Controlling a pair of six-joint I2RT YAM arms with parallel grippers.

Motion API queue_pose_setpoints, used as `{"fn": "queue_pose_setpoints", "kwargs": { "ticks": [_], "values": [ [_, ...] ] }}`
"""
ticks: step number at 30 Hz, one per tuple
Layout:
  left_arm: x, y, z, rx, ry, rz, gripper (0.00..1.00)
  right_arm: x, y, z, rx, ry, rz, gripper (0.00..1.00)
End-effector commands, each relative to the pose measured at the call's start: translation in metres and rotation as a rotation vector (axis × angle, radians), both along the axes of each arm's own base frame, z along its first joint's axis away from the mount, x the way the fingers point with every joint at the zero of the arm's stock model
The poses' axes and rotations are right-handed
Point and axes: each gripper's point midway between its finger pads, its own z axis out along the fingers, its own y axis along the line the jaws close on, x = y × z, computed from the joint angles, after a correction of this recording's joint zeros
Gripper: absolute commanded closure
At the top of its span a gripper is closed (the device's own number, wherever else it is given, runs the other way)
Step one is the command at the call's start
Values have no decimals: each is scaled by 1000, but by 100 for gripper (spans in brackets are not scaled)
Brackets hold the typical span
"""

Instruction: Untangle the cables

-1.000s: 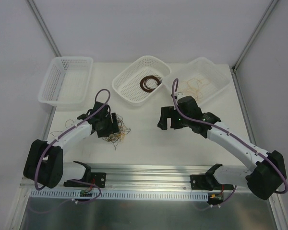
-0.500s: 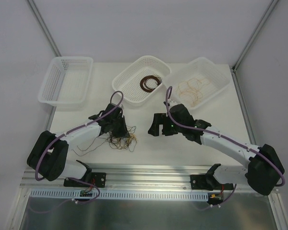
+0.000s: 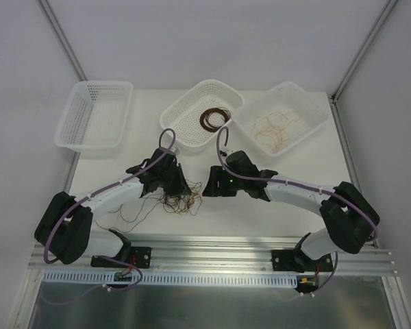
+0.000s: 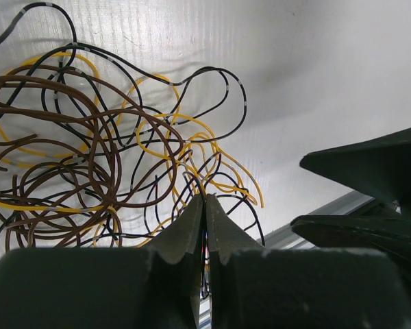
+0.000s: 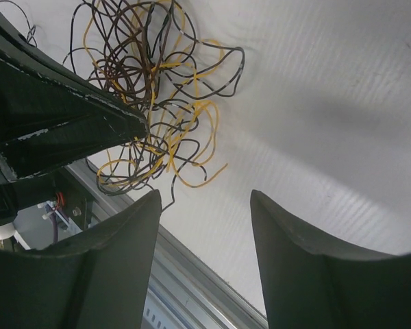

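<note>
The cables point(image 3: 181, 200) lie as one tangle of thin black, dark brown and yellow-orange wires on the white table, front centre. My left gripper point(image 3: 175, 185) sits on the tangle's top. Its jaws are shut, and in the left wrist view a black cable of the tangle point(image 4: 89, 157) runs into the slit at the left gripper point(image 4: 205, 200). My right gripper point(image 3: 209, 189) is just right of the tangle, open and empty. In the right wrist view the tangle point(image 5: 151, 89) lies ahead and left of the right gripper point(image 5: 204, 195), with the left gripper's black fingers point(image 5: 75, 130) pressed against it.
Three white mesh baskets stand along the back: an empty left one point(image 3: 65, 133), a middle one point(image 3: 171, 127) holding a dark brown coil point(image 3: 214, 118), and a right one point(image 3: 315, 103) holding tan wires point(image 3: 274, 127). A metal rail point(image 3: 212, 247) runs along the table's near edge.
The left gripper shut on the tangle and dragged it rightward. The right arm swung left toward the tangle, and its jaws narrowed.
</note>
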Motion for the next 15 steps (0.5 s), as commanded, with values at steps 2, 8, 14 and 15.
{"fn": "queue_pose_setpoints", "kwargs": {
  "ticks": [2, 8, 14, 15],
  "values": [
    [-2, -6, 10, -50, -20, 0, 100, 6, 39, 27, 133, -32, 64, 43],
    [-3, -6, 9, -48, -16, 2, 100, -1, 52, 18, 129, -30, 131, 53],
    [-5, -5, 11, -54, -25, 0, 100, -1, 54, 5, 101, -28, 150, 62],
    [-5, -5, 11, -54, -27, 1, 100, -1, 54, 3, 96, -26, 151, 64]
  ]
}}
